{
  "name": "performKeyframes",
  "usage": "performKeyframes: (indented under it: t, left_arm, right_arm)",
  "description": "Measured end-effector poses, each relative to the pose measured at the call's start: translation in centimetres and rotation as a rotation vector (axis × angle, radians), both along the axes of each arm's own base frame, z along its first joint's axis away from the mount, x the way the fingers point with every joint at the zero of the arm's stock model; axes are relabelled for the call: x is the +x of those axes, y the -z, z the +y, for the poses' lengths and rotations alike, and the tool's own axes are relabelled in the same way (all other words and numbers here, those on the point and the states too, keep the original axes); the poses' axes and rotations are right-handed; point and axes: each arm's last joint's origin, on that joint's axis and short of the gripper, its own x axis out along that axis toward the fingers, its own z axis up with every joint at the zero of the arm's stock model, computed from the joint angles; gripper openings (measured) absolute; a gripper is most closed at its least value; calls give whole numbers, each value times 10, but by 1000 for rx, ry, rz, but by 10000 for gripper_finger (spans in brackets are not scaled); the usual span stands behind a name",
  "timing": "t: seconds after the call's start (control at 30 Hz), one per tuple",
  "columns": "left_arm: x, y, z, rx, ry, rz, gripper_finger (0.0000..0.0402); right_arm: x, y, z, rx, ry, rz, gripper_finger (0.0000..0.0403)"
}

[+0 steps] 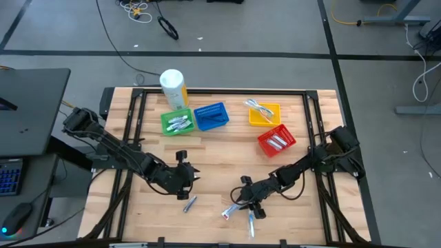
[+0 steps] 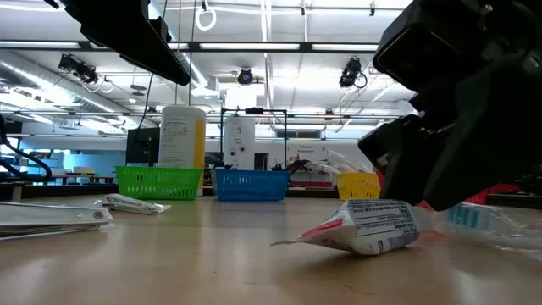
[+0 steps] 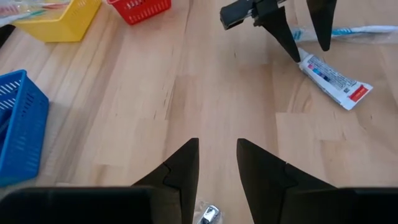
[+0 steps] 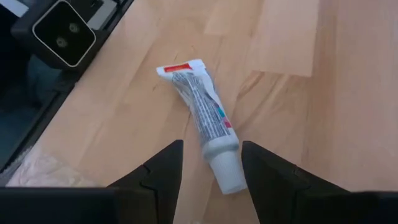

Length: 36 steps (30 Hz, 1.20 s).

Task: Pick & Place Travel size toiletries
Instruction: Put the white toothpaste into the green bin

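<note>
right hand [image 4: 211,163] open, fingers straddling cap end of toothpaste tube [image 4: 202,112] lying on table

A: Is any lettering legible?
B: None. The tube [image 4: 203,117] near the front of the table carries fine print and red and blue marks, too small to read.
A: And the bottle [image 2: 182,135] at the far edge?
B: Its white label bears dark lines of text, likewise unreadable.
</note>
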Motion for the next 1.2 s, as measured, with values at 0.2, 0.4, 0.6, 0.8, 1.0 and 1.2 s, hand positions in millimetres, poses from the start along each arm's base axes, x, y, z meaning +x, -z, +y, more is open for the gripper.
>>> performKeyframes:
  t: [0.2,0.4,0.6,0.8,1.0,1.2]
  left_arm:
    - [0,0,0,-2,-1,0,115]
    - [0,0,0,-4,-3,-3,116]
    - [0,0,0,-28,-25,-9,116]
    - [0,0,0,-59,-48,-16,116]
    - [0,0,0,-133,-95,-25,116]
    - [0,0,-1,-131,-47,-3,116]
  right_arm:
    - [-1,1,0,-3,-5,14,168]
    - [-2,2,-1,-13,-5,32,126]
    - [-2,2,0,-12,-6,32,74]
    - [-2,2,0,-12,-7,31,54]
    - [2,-7,-5,-95,11,-62,52]
    - [10,-29,-23,-199,117,-189,51]
